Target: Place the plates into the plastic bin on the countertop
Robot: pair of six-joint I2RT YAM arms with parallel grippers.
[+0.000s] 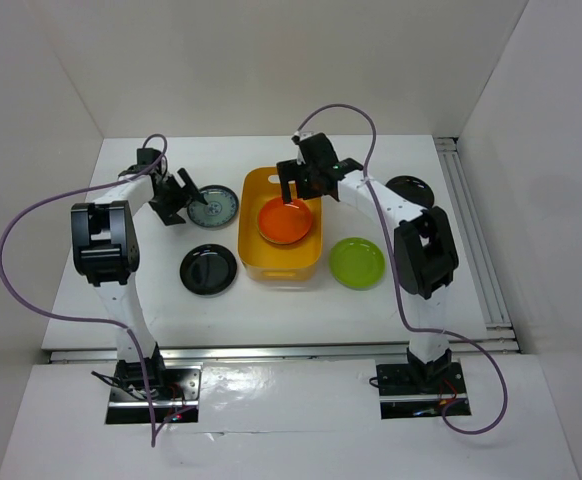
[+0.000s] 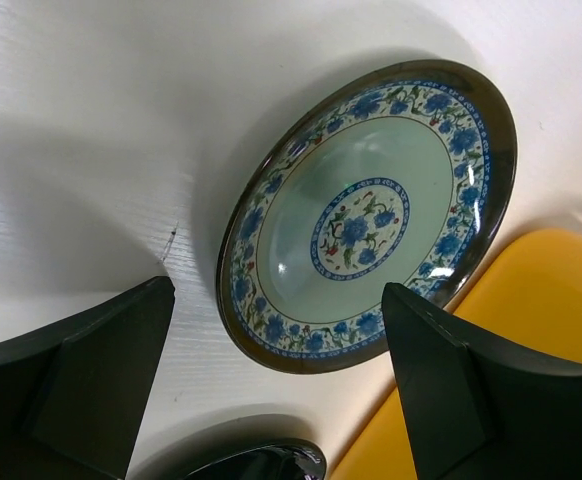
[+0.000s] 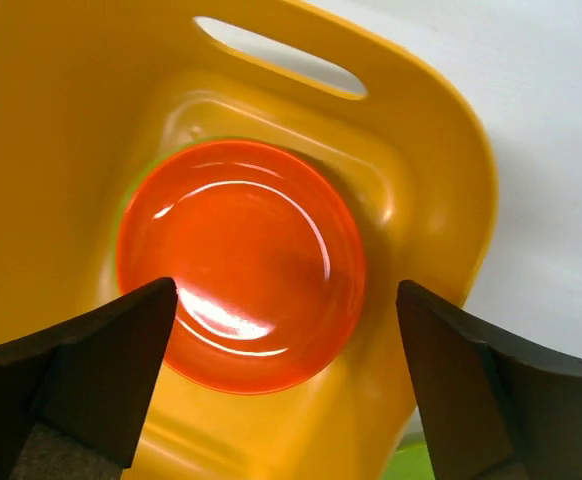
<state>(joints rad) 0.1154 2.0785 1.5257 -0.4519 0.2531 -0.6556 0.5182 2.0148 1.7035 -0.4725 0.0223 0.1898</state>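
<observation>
While both pincers stand released, one orange plate (image 1: 285, 221) lies inside the plastic bin (image 1: 254, 258).

Over the bin's far end hangs the right pincer (image 1: 299, 192), jaws wide apart and gripping nothing; its wrist view shows a thin lime edge under the orange plate's left rim. Just left of the bin, the left pincer (image 1: 185, 192) hovers above the grey-blue patterned plate (image 1: 214, 207), jaws spread to either side of its left rim, contact not evident. On the desk (image 1: 301, 310), a black plate (image 1: 208, 269) lies left of the bin's near end, a lime green plate (image 1: 357, 262) just right of the bin, and a second black plate (image 1: 411, 188) right of its far end, partly hidden by the right arm.
</observation>
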